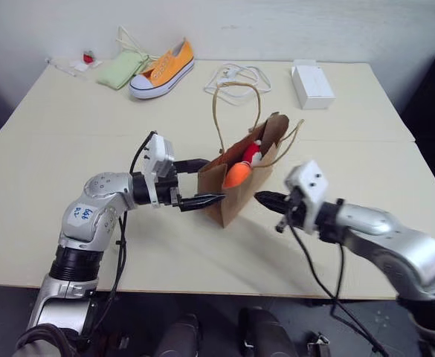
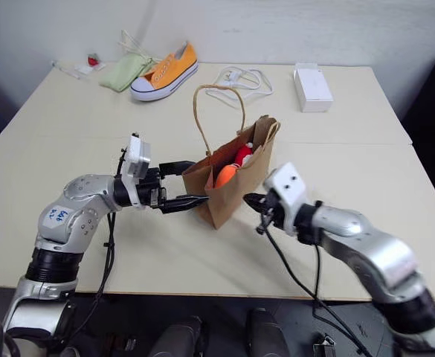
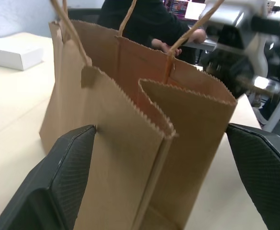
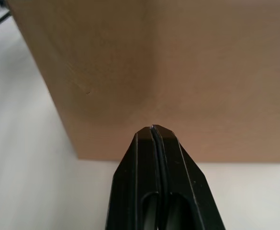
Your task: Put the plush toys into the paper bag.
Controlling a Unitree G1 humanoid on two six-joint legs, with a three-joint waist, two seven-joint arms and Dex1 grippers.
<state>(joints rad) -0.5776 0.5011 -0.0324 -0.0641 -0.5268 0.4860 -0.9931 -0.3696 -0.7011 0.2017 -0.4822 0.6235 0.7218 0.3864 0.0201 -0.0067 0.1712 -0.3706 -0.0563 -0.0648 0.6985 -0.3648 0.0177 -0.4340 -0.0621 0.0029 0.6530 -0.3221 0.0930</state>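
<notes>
The brown paper bag (image 1: 236, 195) stands upright in the middle of the table, its mouth open and its rope handles up. Inside it I see the orange plush toy (image 1: 237, 175) with the red plush toy (image 1: 253, 153) behind it, both near the top. My left gripper (image 1: 213, 181) is open, level, with its two fingers on either side of the bag's narrow end (image 3: 130, 158). My right gripper (image 1: 261, 197) is shut and holds nothing. Its tip (image 4: 153, 129) sits just off the bag's opposite wall, low down.
At the back of the table lie an orange sneaker (image 1: 163, 68), a pale green pouch (image 1: 122, 71), a white cable (image 1: 238, 76) and a white box (image 1: 312, 84). A person in dark clothing (image 3: 147, 19) is beyond the bag in the left wrist view.
</notes>
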